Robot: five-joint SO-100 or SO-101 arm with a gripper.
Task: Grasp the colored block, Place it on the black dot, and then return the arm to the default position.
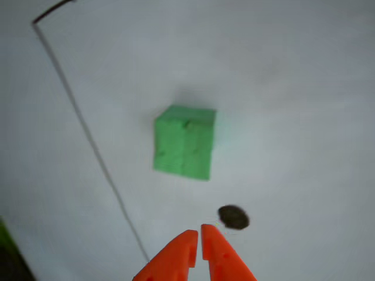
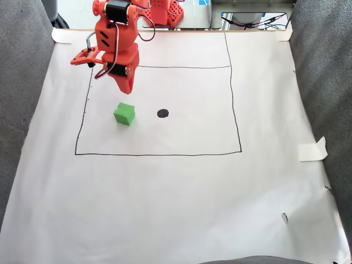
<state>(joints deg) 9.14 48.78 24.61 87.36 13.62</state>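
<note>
White paper sheet (image 2: 176, 192) covers the table, taped at the corners, grey fabric (image 2: 22, 110) along both sides in the fixed view. A thin black drawn rectangle (image 2: 159, 154) marks the work area on the sheet, with a horizontal line across its upper part. Orange arm (image 2: 118, 47) sits at the top left of the fixed view, body tilted down over the rectangle's upper-left corner, cables looping off it. Green block (image 2: 125, 114) rests flat on the paper inside the rectangle's left half, below the arm and not touched by it. Black dot (image 2: 163, 113) is to the block's right in the fixed view, near but clearly apart, bare paper between them. In the other view the block (image 1: 184, 141) is mid-frame, the dot (image 1: 234, 217) lower right of it, and the gripper (image 1: 200, 236) comes in from the bottom edge: 2 orange pointed jaws nearly together, only a thin slit between the tips, nothing held. Tips sit just left of the dot in that view. Folded tape piece (image 2: 312, 149) lies at the sheet's right edge.
</note>
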